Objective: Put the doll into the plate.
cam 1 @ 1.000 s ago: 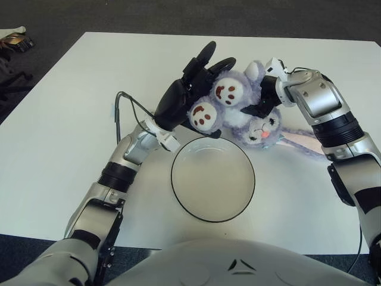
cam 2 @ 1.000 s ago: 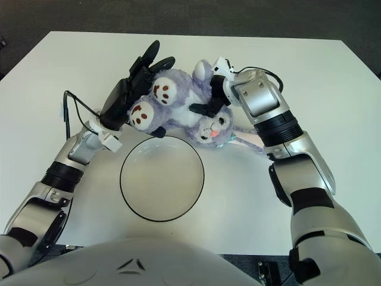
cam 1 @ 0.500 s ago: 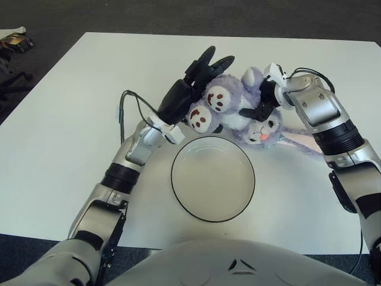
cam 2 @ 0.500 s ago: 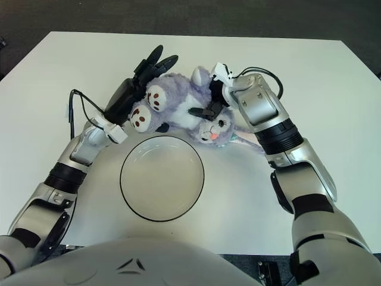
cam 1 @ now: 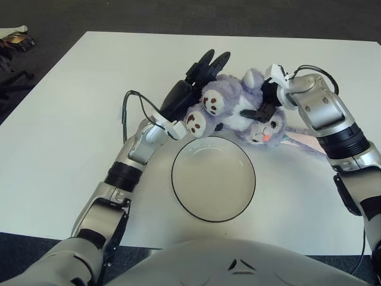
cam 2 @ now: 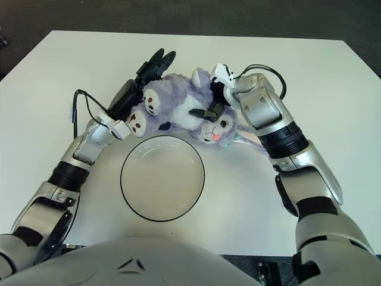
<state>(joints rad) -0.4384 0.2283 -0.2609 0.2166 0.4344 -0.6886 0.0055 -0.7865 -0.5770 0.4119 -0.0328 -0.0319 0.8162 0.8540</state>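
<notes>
In the left eye view, the left hand is pressing its extended fingers against the foot end of the purple plush doll, while the right hand is curling black fingers over its head end. In the right eye view, the doll is lying just beyond the white plate's far rim on the white table, squeezed between both hands.

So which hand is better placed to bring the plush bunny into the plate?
Neither alone, probably. The left hand presses the plush bunny beside its feet, the right hand clamps it near the head, and the white plate lies just in front. Both should carry it together.
</notes>
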